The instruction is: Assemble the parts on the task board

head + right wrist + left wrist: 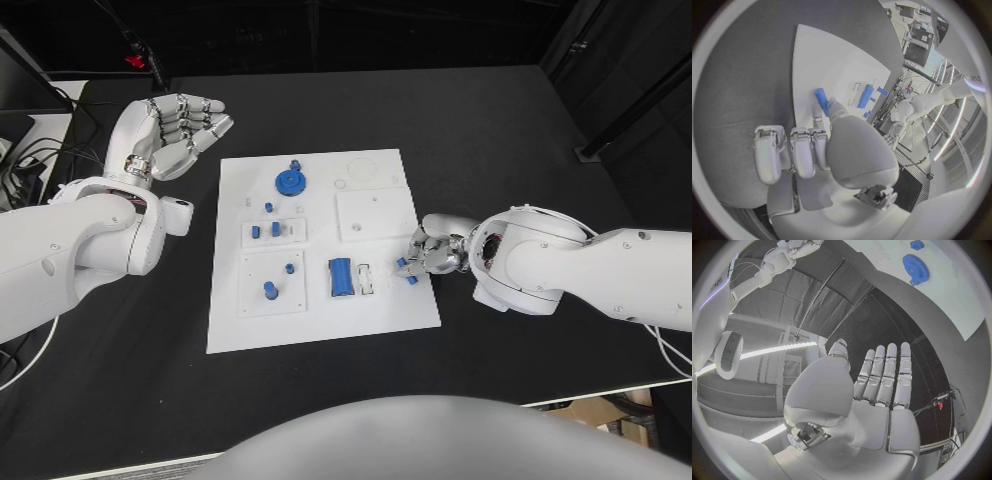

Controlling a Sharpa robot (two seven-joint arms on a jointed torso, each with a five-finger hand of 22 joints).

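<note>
Right hand [428, 255] at the task board [375, 320] near right edge, a small blue part [821, 100] pinched in its fingertips. A slip or crooked seating is risked if the pinch loosens. Farther off, left hand [183, 128] hovers spread, holding nothing.

The matt black table [505, 130] bears a smooth white task board [325, 320] with plastic-looking blue parts, a toothed gear [291, 182] at its 12 o'clock end, while both hands look silvery, glossy metal.
</note>
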